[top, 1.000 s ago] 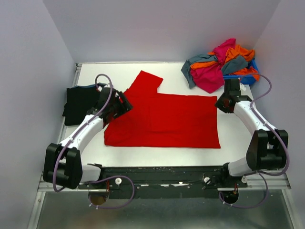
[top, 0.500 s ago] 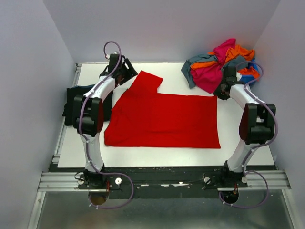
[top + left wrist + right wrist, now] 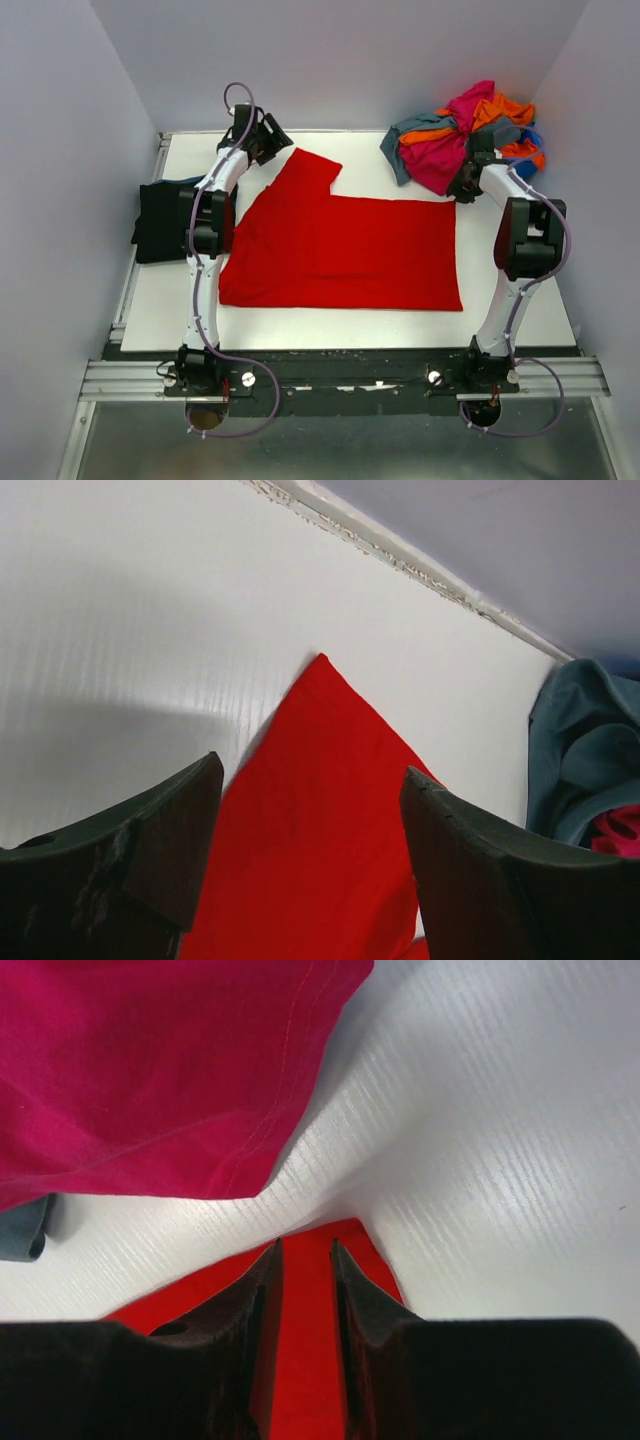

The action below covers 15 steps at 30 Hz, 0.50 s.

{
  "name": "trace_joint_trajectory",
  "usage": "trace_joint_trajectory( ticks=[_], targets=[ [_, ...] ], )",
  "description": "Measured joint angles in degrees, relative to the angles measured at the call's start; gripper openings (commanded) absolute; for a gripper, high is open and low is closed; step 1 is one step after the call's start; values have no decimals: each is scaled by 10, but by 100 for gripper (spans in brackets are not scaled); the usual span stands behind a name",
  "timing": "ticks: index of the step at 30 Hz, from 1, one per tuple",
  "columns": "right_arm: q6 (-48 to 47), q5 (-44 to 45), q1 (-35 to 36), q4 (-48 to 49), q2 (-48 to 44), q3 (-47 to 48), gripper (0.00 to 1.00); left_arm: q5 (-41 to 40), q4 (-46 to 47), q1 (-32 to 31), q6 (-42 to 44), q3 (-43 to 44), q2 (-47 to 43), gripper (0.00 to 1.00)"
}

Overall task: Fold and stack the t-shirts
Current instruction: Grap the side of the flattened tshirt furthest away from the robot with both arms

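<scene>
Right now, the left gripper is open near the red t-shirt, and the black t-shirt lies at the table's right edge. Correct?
No. The top view shows the black t-shirt at the left edge of the table; the left gripper is open near the red t-shirt.

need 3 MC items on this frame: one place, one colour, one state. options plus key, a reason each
1. Where on the table does the pile of unfolded t-shirts lie?
A) far right corner
B) near left corner
C) centre

2. What colour is the t-shirt spread flat in the middle?
A) grey
B) red
C) orange

3. How is the left gripper?
A) shut on a sleeve
B) open, holding nothing
C) shut on the pile

Key:
1 A, the heap sits at the far right by the walls.
2 B, plain red cloth covers the centre.
3 B, its jaws stand wide apart and empty in the left wrist view.
</scene>
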Motion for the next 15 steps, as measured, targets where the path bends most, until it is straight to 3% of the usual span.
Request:
trace_joint_trajectory(
  ticks=[7, 15],
  targets=[
    [0, -6, -1, -44, 23, 27, 39, 45, 9, -1, -17, 78, 73, 78],
    [0, -6, -5, -96, 58, 69, 38, 65, 17, -1, -30, 89, 102, 75]
  ],
)
